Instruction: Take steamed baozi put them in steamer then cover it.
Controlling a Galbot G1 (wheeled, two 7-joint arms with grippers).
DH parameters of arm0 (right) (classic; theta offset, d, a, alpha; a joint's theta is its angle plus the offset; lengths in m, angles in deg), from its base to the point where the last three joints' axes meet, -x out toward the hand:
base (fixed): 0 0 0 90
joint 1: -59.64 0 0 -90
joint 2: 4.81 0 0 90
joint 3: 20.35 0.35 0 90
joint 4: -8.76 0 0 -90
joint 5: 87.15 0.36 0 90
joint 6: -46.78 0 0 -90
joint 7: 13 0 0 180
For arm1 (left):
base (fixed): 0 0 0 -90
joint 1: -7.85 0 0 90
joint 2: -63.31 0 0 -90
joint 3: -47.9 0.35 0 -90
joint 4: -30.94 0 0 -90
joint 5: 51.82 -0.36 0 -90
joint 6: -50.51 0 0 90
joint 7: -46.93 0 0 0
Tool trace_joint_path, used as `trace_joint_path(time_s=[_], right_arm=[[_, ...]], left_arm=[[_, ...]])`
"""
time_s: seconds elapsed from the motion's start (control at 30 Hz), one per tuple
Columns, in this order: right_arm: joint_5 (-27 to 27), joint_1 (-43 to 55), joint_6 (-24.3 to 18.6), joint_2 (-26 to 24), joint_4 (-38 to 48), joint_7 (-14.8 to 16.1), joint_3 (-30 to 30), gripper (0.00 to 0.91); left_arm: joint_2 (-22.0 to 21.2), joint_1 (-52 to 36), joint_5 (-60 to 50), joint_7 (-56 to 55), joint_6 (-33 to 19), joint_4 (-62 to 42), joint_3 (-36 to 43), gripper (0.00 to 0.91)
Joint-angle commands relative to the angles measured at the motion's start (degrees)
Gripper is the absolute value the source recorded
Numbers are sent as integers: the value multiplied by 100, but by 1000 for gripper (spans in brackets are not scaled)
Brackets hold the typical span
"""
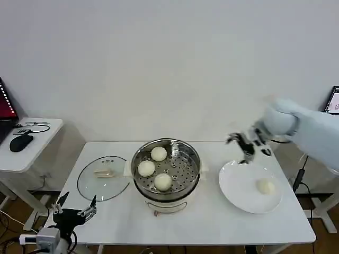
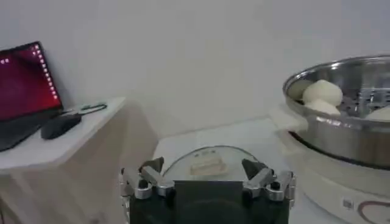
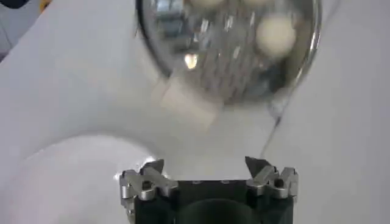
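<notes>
The steel steamer [image 1: 188, 159] stands at the table's middle with three baozi in it [image 1: 159, 153] [image 1: 146, 168] [image 1: 162, 181]. A fourth baozi [image 1: 265, 186] lies on the white plate [image 1: 241, 190] to the right. My right gripper [image 1: 246, 153] hovers open and empty over the plate's far rim, between steamer and bun. In the right wrist view this gripper [image 3: 205, 165] is over bare table, with the steamer [image 3: 183, 36] and a baozi [image 3: 275, 35] beyond. The glass cover [image 1: 104, 177] lies flat left of the steamer. My left gripper [image 1: 74, 209] waits open off the table's front left corner, facing the cover [image 2: 207, 153].
A low side table [image 1: 37, 143] at the left carries a mouse [image 1: 20, 142] and a laptop [image 2: 24, 91]. A screen edge [image 1: 332, 100] shows at the far right. The front strip of the work table [image 1: 212, 222] is bare.
</notes>
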Motion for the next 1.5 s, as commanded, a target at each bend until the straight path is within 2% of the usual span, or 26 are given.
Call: trace_joint_path(time_s=[0.03, 0.07, 0.1, 0.2, 0.43, 0.9, 1.23, 1.3, 1.33, 1.5], right_arm=[[-581, -2575, 25, -1354, 431, 39, 1974, 907], [-604, -2700, 5, -1328, 516, 39, 2083, 907], [-685, -3069, -30, -1292, 597, 43, 2474, 907], [-914, -3492, -155, -1102, 932, 7, 2905, 907], [-1065, -3914, -164, -484, 1574, -128, 3324, 907], [-1321, -3783, -272, 699, 2629, -357, 3282, 907], [-1377, -3628, -274, 888, 2884, -313, 3082, 907], [-1413, -3625, -252, 896, 2896, -307, 3084, 887], [-1414, -3623, -251, 897, 2899, -307, 3084, 836], [-1458, -3596, -212, 958, 2938, -294, 3050, 725]], left_arm=[[171, -67, 54, 17, 14, -12, 80, 907], [181, -35, 51, 24, 13, -9, 88, 907], [187, -18, 46, 29, 10, -8, 83, 907], [211, -6, 56, 29, 17, 4, 53, 907], [181, -25, 44, 34, 20, -42, 58, 907], [72, 0, -2, 37, 14, -67, 51, 907], [39, 23, -17, 30, 11, -56, -19, 907], [25, 33, -15, 30, 8, -62, -29, 907], [19, 35, -14, 31, 5, -68, -30, 907], [-13, 31, -17, 27, 2, -62, -18, 907]])
